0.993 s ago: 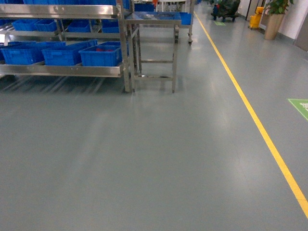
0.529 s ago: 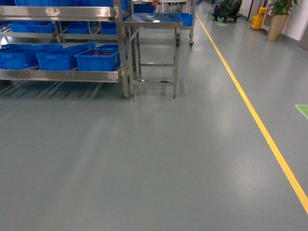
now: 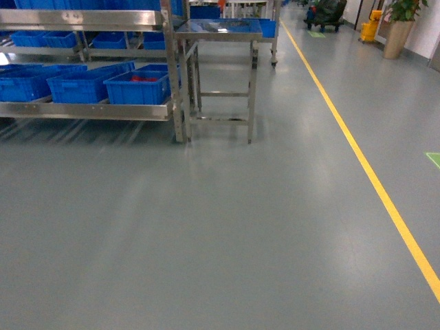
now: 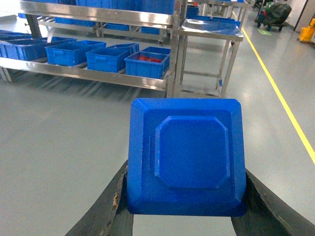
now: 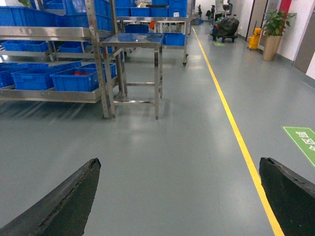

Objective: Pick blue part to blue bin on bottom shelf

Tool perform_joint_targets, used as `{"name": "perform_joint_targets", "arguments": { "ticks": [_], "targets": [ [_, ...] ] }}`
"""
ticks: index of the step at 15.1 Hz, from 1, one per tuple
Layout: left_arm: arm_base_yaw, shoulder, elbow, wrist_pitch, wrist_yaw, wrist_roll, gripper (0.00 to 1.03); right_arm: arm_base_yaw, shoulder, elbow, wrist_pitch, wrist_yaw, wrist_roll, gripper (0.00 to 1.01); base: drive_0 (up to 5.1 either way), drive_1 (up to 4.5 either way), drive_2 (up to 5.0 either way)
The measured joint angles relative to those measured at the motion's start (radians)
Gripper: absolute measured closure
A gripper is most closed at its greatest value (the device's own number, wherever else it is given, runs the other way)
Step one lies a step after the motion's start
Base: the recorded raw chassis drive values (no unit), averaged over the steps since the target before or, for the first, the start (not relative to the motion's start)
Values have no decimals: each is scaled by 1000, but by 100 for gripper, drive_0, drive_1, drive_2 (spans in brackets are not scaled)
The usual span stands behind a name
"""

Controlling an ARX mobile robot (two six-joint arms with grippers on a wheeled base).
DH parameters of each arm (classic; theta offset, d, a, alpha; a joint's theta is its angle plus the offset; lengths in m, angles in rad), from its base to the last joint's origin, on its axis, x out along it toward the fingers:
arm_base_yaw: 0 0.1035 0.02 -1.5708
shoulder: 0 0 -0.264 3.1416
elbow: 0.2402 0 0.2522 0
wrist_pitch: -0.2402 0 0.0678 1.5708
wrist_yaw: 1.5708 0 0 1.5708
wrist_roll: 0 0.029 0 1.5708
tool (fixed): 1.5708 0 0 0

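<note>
The left gripper holds the blue part, a flat square piece with cut corners and a raised centre, clamped between its two dark fingers above the grey floor. The right gripper is spread wide with nothing between its fingers. Far left stands the steel rack; its bottom shelf carries a row of blue bins, and the rightmost one seems to hold something red, though it is too small to be sure. Just right of the rack stands a small steel table. A yellow line runs along the floor on the right.
</note>
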Motion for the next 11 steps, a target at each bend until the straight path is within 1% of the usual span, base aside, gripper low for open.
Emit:
{"name": "perform_joint_targets", "arguments": {
  "ticks": [11],
  "targets": [
    [0,0,0,-4,1,0,59,0,0,0,-4,0,0,3,3,418,-412]
  ]
}}
